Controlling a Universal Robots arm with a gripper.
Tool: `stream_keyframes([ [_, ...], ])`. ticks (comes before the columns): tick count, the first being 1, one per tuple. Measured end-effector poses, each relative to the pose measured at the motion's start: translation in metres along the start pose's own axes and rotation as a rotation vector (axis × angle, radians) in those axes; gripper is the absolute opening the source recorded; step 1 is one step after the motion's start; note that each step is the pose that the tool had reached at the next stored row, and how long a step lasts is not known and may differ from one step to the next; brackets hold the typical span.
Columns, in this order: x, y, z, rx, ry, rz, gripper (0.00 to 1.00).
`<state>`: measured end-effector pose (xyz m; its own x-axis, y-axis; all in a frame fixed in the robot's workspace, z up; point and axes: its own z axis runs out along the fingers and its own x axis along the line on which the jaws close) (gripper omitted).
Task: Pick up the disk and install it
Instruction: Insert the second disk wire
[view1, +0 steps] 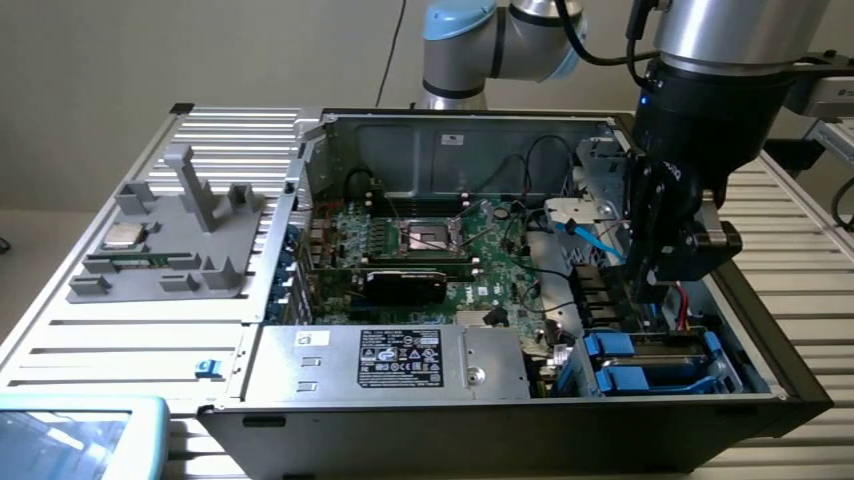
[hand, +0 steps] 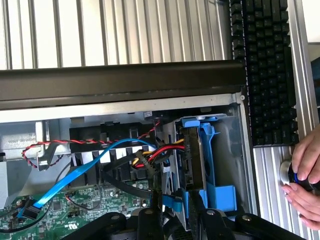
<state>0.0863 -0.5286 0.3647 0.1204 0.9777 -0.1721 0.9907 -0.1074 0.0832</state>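
The disk (hand: 192, 150) in its blue carrier already stands on edge in the drive bay (view1: 647, 360) of the open computer case (view1: 441, 150). The gripper (hand: 175, 212) is beside it, at the cables; if the jaws hold one, I cannot tell. It seems almost installed.

The gripper (hand: 180, 220) reaches down into the open computer case (hand: 125, 82), its black linkage spread across the near edge of the wrist view, the jaws set at the cables beside a blue plastic carrier (hand: 207, 160) that stands on edge in the drive bay. The dark body of the disk (hand: 192, 155) sits inside that carrier. Just beside it runs a bundle of red, yellow and black wires (hand: 160, 152), and a flat blue cable (hand: 75, 177) slants down to the green circuit board (hand: 75, 215). Outside the case a black keyboard (hand: 265, 70) lies on the ribbed metal table (hand: 125, 30), and a person's hand (hand: 305, 175) rests near it on a small round object.
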Motion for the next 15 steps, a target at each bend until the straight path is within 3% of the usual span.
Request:
stream_keyframes([
  [4,0.0000,-0.0003,0.0000,-0.0005,-0.0036,0.000,0.34],
  [10,-0.0001,-0.0010,-0.0001,-0.0024,-0.0213,-0.001,0.34],
  [15,-0.0001,-0.0010,-0.0001,-0.0026,-0.0247,0.001,0.32],
])
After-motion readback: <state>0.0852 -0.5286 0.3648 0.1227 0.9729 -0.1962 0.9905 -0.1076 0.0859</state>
